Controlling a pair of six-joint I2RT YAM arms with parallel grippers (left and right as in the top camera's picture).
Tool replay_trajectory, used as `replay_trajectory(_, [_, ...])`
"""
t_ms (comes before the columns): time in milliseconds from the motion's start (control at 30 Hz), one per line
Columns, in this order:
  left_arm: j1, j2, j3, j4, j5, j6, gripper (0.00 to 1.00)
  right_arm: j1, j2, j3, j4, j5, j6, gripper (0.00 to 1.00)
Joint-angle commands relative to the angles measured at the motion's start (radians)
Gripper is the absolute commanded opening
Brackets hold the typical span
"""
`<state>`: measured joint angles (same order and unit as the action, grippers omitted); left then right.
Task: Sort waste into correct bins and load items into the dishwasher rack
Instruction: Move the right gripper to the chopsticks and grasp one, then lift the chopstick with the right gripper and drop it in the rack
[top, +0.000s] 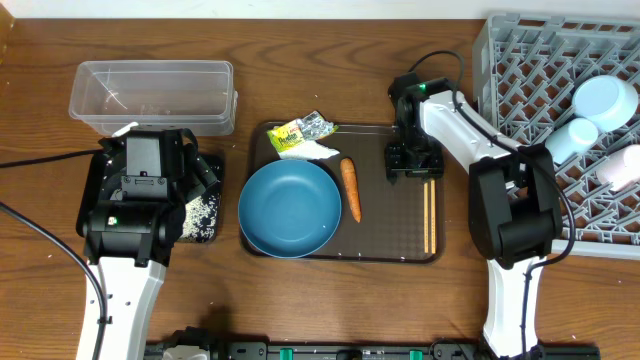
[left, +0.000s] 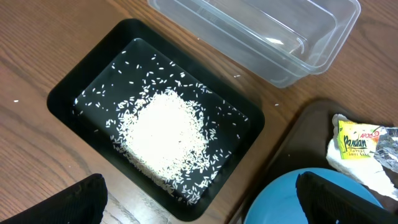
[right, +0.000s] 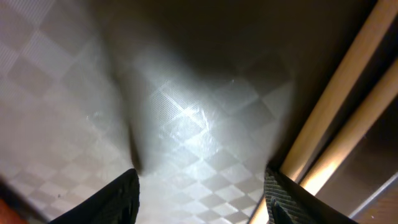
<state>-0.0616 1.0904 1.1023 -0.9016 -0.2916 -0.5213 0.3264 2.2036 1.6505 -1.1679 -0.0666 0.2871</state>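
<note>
My left gripper (left: 202, 208) hangs open over the near edge of the black tray (left: 68, 93), which holds a heap of rice (left: 163, 134). The clear tub (top: 150, 95) stands behind it. On the brown serving tray (top: 400, 245) lie the dark-blue bowl (top: 290, 208), the carrot (top: 351, 188), the wrapper (top: 303, 130) on the tissue (top: 312, 151), and the chopsticks (top: 430, 215). My right gripper (right: 202, 199) is open, low over the serving tray's bare surface. The chopsticks (right: 336, 118) lie just outside its right finger.
The grey rack (top: 530, 70) fills the right side and holds a light-blue bowl (top: 603, 100) and a white cup (top: 625, 168). The right arm's base (top: 515, 215) stands in front of the rack. Bare wooden table runs along the front.
</note>
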Motion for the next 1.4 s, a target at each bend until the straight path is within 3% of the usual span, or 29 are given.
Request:
replay_trajectory(0, [0.004, 0.0, 0.015, -0.003, -0.013, -0.008, 1.0, -0.005, -0.106, 0.025, -0.009, 0.002, -0.031, 0.66])
replay_trajectory(333, [0.004, 0.0, 0.015, -0.003, -0.013, -0.008, 1.0, -0.01, -0.14, -0.039, 0.022, 0.037, -0.009, 0.73])
replay_trajectory(667, [0.004, 0.0, 0.015, -0.003, -0.013, -0.008, 1.0, -0.056, -0.14, -0.193, 0.139, 0.032, 0.015, 0.72])
replay_trajectory(1367, [0.004, 0.0, 0.015, -0.003, -0.013, -0.008, 1.0, -0.042, -0.139, -0.22, 0.199, -0.009, 0.042, 0.7])
